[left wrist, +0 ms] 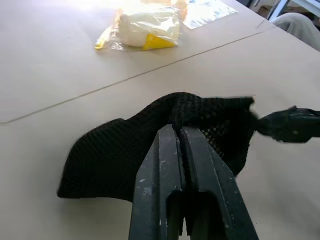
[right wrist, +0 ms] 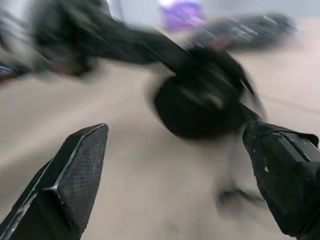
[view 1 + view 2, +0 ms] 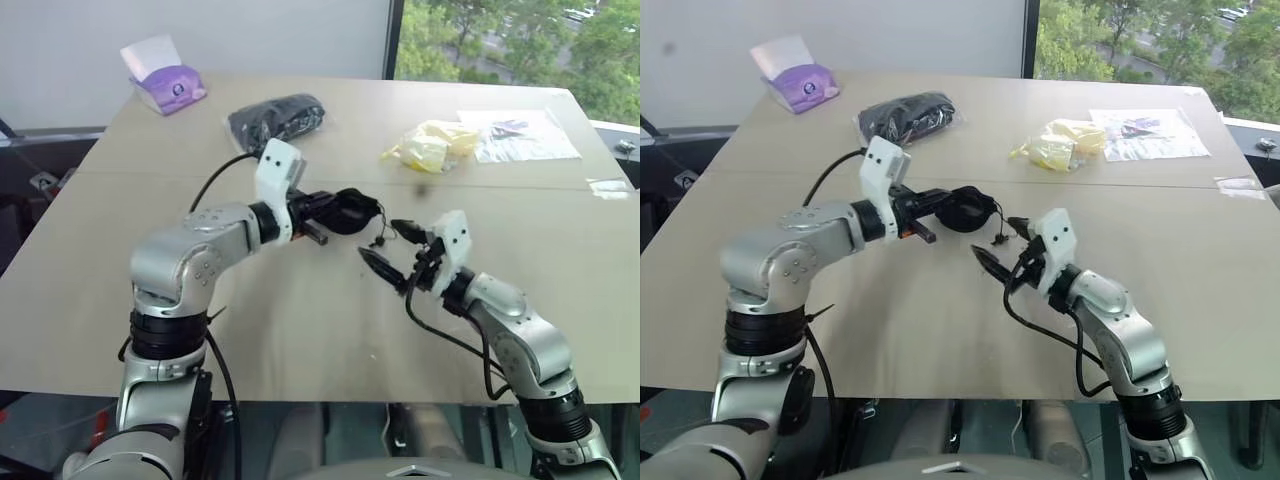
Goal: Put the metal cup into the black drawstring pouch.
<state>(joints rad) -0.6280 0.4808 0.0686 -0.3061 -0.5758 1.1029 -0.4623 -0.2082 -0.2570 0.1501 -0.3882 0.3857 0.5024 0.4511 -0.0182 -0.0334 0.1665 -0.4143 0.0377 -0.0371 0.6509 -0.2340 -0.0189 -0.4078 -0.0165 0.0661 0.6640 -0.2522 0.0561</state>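
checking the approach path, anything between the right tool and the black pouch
Nothing: in the left eye view only bare table and the dangling cord separate the open right tool from the black drawstring pouch.

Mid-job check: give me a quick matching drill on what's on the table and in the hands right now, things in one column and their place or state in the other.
Things:
1. pouch
2. right hand
3. tissue box
4. yellow packet

Places or states:
A. open, holding nothing
B. far left corner of the table
C. pinched in the shut left hand
D. far side of the table, right of the wrapped black bundle

Pairs: 1-C, 2-A, 3-B, 4-D
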